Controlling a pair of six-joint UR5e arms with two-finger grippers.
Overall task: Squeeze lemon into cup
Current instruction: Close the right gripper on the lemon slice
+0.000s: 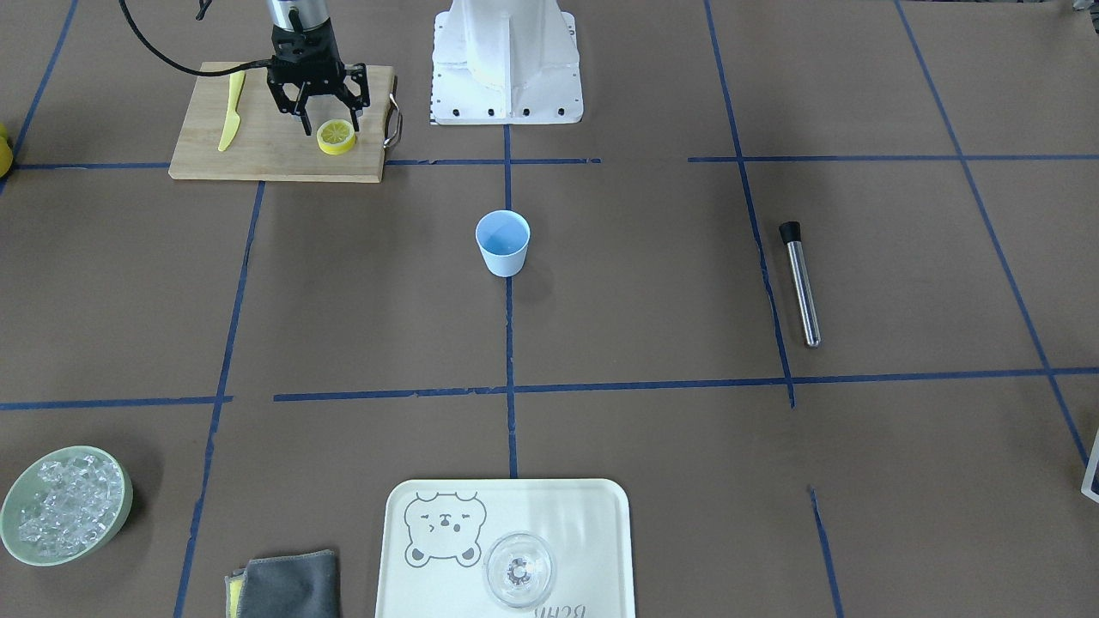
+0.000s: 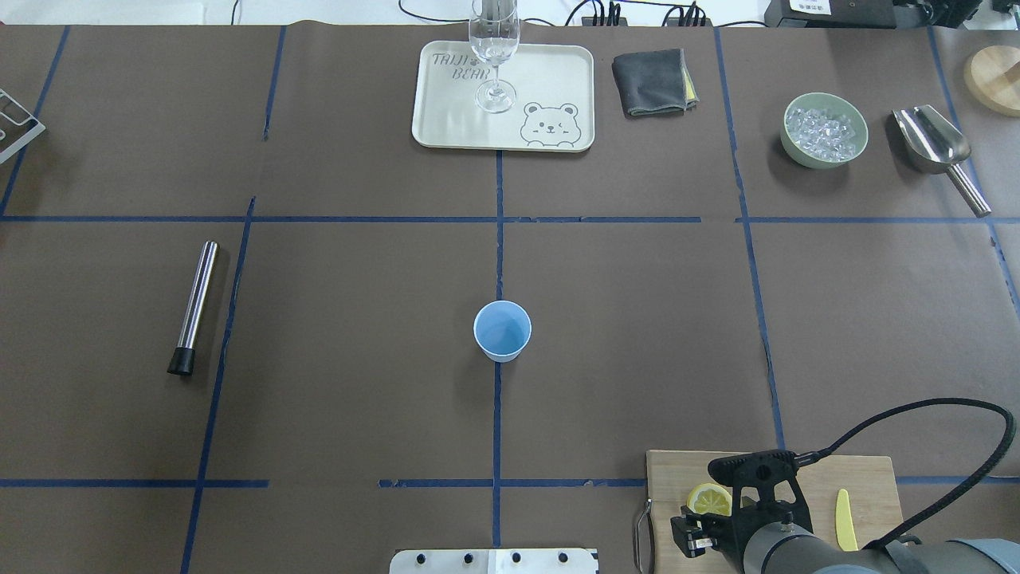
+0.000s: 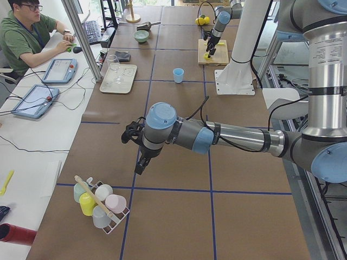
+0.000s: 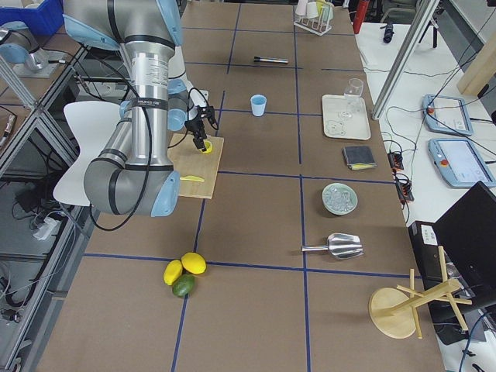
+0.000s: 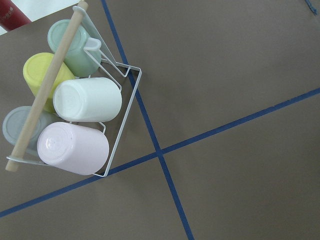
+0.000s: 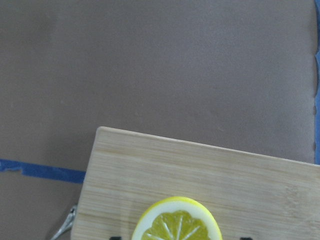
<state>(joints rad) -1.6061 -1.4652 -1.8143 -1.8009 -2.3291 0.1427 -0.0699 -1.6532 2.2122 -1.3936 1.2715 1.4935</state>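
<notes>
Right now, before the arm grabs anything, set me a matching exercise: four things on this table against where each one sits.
Things:
1. lemon slice
2. blue cup
3. wine glass
4. ice cubes

Places:
A. on the bear tray
B. in the green bowl
C. on the wooden cutting board
D. on the bare table, over the middle tape line

Pairs: 1-C, 2-D, 3-A, 4-B.

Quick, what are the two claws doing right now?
Left claw: holding nothing, well above the table; whether it is open or closed cannot be told from these views.
Right claw: open, holding nothing, just above the lemon.
</notes>
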